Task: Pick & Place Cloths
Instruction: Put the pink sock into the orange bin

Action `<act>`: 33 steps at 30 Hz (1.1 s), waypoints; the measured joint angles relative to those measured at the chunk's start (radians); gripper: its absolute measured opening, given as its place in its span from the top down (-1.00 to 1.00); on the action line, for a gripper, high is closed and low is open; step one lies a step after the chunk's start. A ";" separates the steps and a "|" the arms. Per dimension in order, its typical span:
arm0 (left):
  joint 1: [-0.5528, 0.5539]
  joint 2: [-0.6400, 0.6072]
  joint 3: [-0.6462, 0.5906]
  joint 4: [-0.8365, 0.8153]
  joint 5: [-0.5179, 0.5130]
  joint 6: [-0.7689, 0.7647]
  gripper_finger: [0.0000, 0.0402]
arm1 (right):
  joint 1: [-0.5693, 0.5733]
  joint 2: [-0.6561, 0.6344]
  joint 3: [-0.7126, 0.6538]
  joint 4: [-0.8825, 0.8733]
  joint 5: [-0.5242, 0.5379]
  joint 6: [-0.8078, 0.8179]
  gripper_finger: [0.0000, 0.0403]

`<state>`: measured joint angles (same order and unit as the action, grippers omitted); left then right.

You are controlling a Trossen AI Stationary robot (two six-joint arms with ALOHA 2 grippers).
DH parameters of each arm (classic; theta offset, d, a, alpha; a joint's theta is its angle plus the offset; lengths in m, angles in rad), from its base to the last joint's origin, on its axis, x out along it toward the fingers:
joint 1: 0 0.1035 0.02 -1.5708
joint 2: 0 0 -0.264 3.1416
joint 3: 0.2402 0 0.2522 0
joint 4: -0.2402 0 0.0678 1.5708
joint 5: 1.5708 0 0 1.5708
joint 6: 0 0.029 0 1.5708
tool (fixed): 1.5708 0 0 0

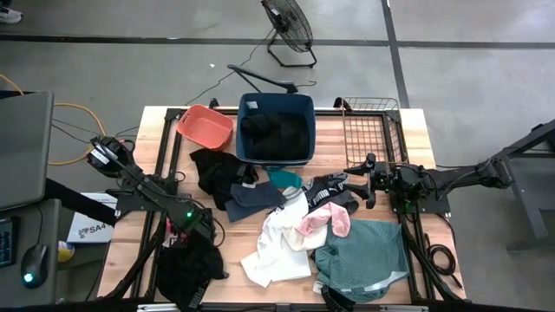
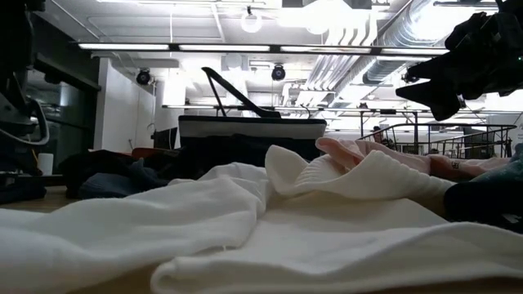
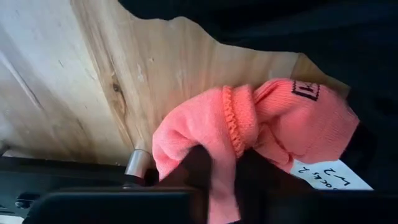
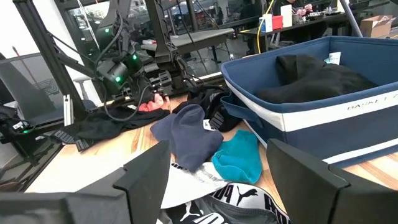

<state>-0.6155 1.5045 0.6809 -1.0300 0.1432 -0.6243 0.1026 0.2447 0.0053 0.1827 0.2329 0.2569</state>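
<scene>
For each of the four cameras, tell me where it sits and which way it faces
High: overhead, straight down on the table; both arms show.
Low: table height, level across a white cloth; one dark arm upper right.
Left wrist: close over the wood, on a pink cloth.
Right wrist: past the open right end effector toward the navy tub.
Shared: the navy tub, high and right wrist.

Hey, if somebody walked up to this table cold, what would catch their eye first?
Probably the heap of cloths sprawled over the table's middle, the big teal-green garment at its near right corner. Next, the navy tub at the far edge, black fabric already inside, and the left gripper holding a coral-pink knit cloth.
</scene>
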 joint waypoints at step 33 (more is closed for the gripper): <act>0.436 0.003 0.569 -0.540 -0.927 -0.214 0.95 | 0.000 0.000 0.000 0.000 0.000 0.000 -0.28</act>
<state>-0.1792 1.5078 1.2503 -1.5702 -0.7842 -0.8382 0.1024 0.2447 0.0051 0.1825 0.2329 0.2573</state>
